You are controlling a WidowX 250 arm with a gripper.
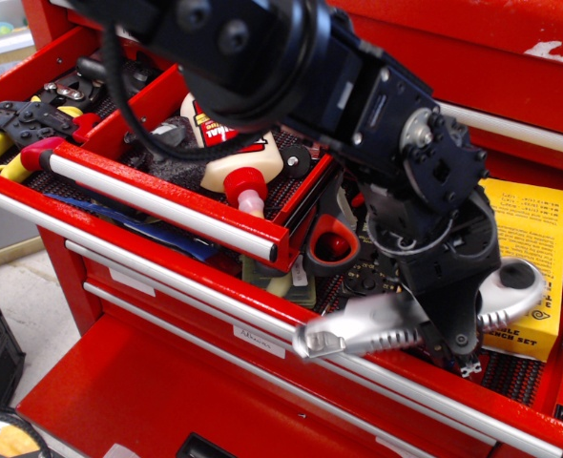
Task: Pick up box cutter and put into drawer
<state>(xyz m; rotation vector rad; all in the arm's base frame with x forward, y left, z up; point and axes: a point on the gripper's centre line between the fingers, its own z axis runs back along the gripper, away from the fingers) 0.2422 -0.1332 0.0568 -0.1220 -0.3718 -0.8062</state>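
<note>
The box cutter (367, 324), a long curved silver tool with a black knob at its right end, hangs tilted and motion-blurred over the front rail of the wide red drawer (215, 298). My gripper (458, 348) comes down from the black arm and is shut on the cutter's middle, hiding part of it. The narrow red drawer (305, 191), with black mesh liner and silver bar handle (157, 196), stands open up and to the left of the gripper. The arm covers part of its inside.
A glue bottle (236, 170) and small dark parts lie in the narrow drawer. Red-handled scissors (331, 243) and a yellow box (539, 258) lie in the wide drawer. Pliers (24, 124) sit in the far left compartment. Closed red drawers are below.
</note>
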